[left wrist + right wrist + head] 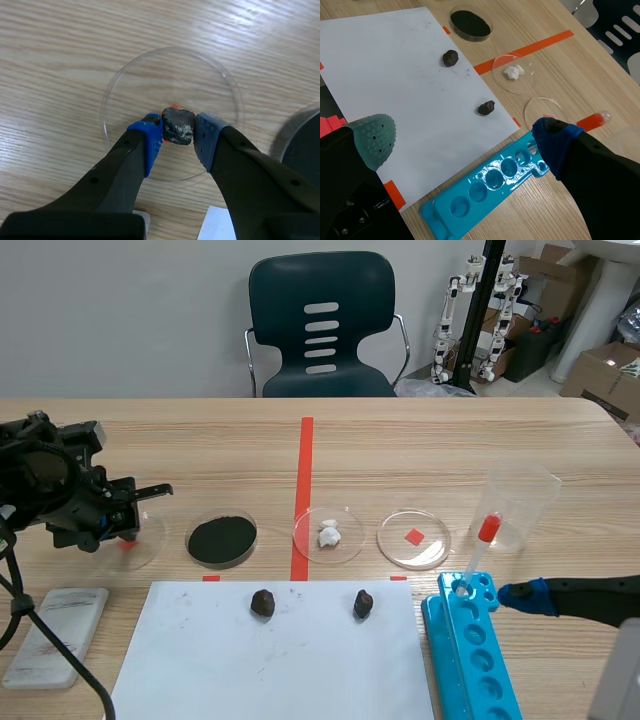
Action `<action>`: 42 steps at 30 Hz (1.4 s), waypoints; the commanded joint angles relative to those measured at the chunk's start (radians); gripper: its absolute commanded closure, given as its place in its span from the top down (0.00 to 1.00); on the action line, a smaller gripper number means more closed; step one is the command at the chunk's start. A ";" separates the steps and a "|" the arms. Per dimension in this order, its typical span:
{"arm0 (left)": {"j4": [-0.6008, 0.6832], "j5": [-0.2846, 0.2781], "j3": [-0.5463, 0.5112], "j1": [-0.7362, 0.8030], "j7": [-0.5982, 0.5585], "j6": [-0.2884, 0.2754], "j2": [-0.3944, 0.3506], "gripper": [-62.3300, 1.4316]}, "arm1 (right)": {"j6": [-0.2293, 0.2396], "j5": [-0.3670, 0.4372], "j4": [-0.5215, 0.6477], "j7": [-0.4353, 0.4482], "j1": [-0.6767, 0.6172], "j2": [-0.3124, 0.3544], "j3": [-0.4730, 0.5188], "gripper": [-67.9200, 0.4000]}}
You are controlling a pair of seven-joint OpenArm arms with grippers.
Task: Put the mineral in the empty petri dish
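My left gripper (178, 134) is shut on a dark, grey-flecked mineral (178, 126), held just over the middle of an empty clear petri dish (150, 80). In the scene view that gripper (124, 526) hangs above the leftmost dish (148, 543); the held mineral is hidden there. Two more dark minerals (263, 603) (363, 604) lie on the white paper (270, 660). My right gripper (465, 142) stands open with nothing in it, above the paper's edge and a blue tube rack (490, 182), low at the scene's right (527, 595).
Right of the leftmost dish stand a dish of black powder (221, 539), a dish with white lumps (328, 534) and another clear dish (414, 539). A red-capped pipette (480, 545) leans in the rack (470, 645) by a plastic cup (520, 505). A white slab (55, 635) lies at front left.
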 commanded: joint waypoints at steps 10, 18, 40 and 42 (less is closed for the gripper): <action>-0.057 0.001 -0.001 -0.045 -0.012 -0.002 0.002 0.21 | -0.005 0.010 0.027 0.015 0.000 0.000 0.003 0.84; -0.057 0.001 -0.001 -0.045 -0.015 -0.002 0.002 0.31 | -0.005 0.010 0.027 0.015 0.000 0.000 0.003 0.84; -0.054 -0.076 -0.001 -0.033 -0.013 -0.011 -0.044 1.00 | -0.005 0.010 0.027 0.015 0.000 0.000 0.003 0.84; -0.040 -0.082 -0.001 -0.023 -0.021 -0.011 -0.050 1.00 | -0.005 0.010 0.027 0.015 0.000 0.000 0.003 0.84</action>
